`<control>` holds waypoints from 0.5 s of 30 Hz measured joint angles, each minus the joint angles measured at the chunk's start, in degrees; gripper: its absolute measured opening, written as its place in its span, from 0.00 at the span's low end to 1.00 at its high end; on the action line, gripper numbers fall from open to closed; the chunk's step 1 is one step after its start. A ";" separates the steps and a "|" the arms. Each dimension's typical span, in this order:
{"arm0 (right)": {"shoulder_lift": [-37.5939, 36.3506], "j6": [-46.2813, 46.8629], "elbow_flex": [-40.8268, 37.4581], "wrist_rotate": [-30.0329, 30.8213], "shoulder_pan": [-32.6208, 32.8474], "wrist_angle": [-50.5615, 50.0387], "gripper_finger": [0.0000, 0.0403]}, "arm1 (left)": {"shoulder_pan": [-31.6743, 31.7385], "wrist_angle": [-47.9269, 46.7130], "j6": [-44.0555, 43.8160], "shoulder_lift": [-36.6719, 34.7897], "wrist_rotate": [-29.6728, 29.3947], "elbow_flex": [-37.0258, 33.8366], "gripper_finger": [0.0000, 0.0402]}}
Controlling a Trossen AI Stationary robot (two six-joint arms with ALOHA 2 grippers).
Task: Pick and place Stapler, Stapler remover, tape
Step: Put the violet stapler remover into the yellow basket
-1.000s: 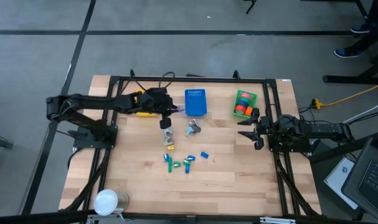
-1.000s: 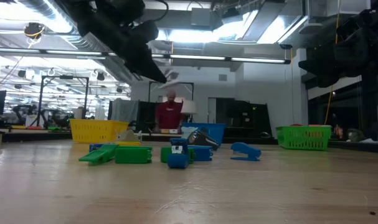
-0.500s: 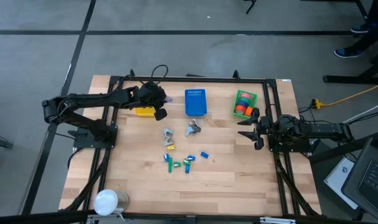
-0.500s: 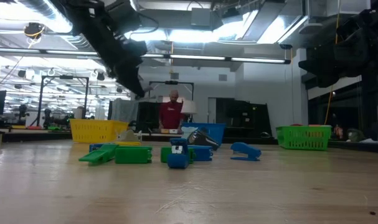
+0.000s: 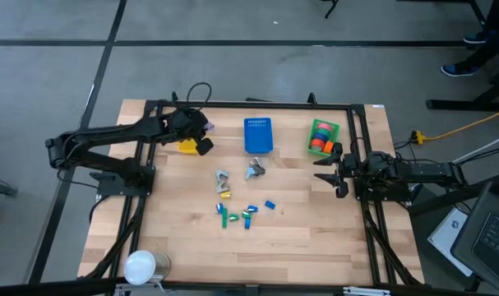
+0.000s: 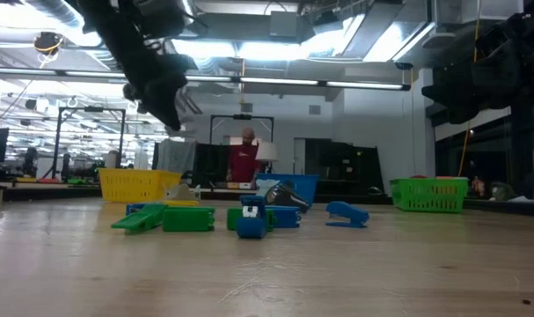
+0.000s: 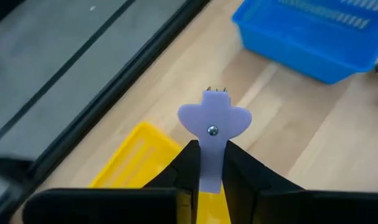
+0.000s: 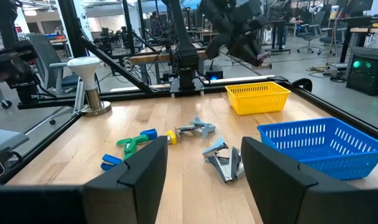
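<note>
My left gripper (image 5: 202, 136) hangs above the yellow basket (image 5: 187, 147) at the table's far left, shut on a lavender staple remover (image 7: 212, 122). Two grey staple removers (image 5: 223, 180) (image 5: 255, 170) lie on the wood mid-table. Small green and blue staplers (image 5: 237, 216) lie nearer the front edge. Orange and red tape rolls (image 5: 318, 143) sit in the green basket (image 5: 334, 128) at the far right. My right gripper (image 5: 334, 171) waits open at the table's right side, holding nothing. My left gripper pinches the staple remover's narrow stem end (image 7: 210, 167) between its two fingers (image 7: 187, 169). The wide winged end with the rivet (image 7: 212, 129) sticks out beyond the fingertips. The gripper slants down from the table's left, and the remover hangs clear above the yellow basket (image 7: 136, 157).
A blue basket (image 5: 258, 136) stands at the far middle, between the yellow and green ones. A white round-topped stand (image 5: 140, 265) is at the near left corner. A black frame (image 5: 249, 104) borders the table. A person (image 6: 243, 160) stands beyond the table.
My left gripper has carried the staple remover toward the table's left and far edges, from beside the blue basket to above the yellow basket. It has rolled and tipped as it went. The remover stays held and clear of the table.
</note>
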 joint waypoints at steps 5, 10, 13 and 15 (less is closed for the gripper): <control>-0.02 0.00 0.02 0.00 -0.02 0.00 0.52 | 2.16 -6.06 -5.56 -1.13 0.03 0.00 0.10; 0.00 -0.01 0.02 0.00 0.00 -0.02 0.52 | 4.23 -10.60 -9.00 -0.23 2.80 0.00 0.11; -0.02 0.00 0.02 0.00 -0.01 -0.02 0.52 | 5.32 -10.53 -10.38 1.04 1.53 0.00 0.10; -0.02 -0.02 0.02 0.00 0.00 -0.02 0.52 | 6.11 -9.90 -10.87 2.45 1.52 0.00 0.10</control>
